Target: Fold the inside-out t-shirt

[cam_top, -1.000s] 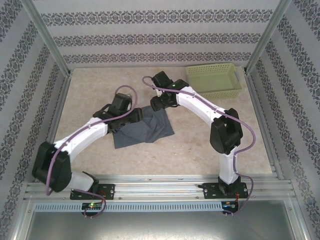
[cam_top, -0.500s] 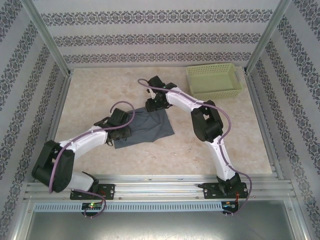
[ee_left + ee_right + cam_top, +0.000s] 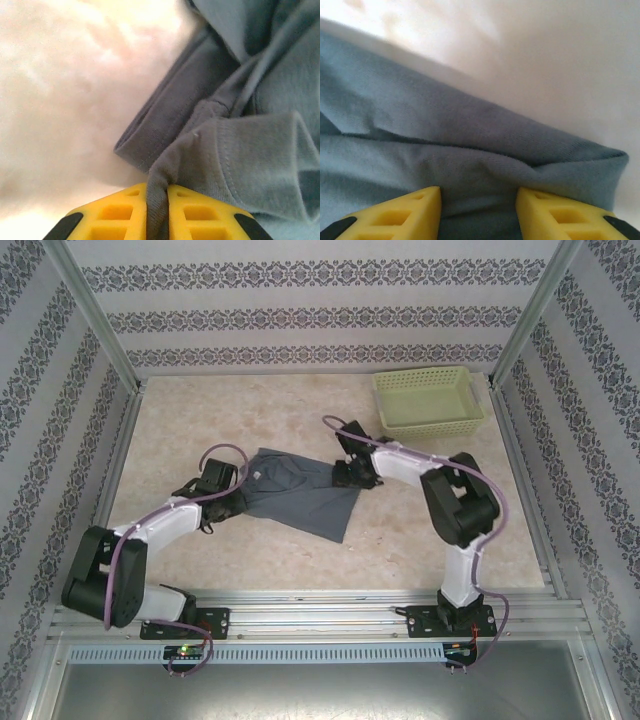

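The inside-out t-shirt, slate blue-grey, lies stretched in a crumpled band across the middle of the table between the two arms. A small white label shows near its left end. My left gripper is at that left end, and in the left wrist view it is shut on a thin ridge of hem cloth. My right gripper sits at the shirt's upper right edge. In the right wrist view its yellow fingers stand apart, straddling a rumpled fold of the shirt.
A light green basket stands at the back right of the beige table. Patterned walls and metal posts close in the sides and back. The metal rail with both arm bases runs along the near edge.
The shirt has been turned and shifted a little to the right. My left gripper closed on its edge and shifted left. My right gripper moved right and nearer, its fingers narrowing.
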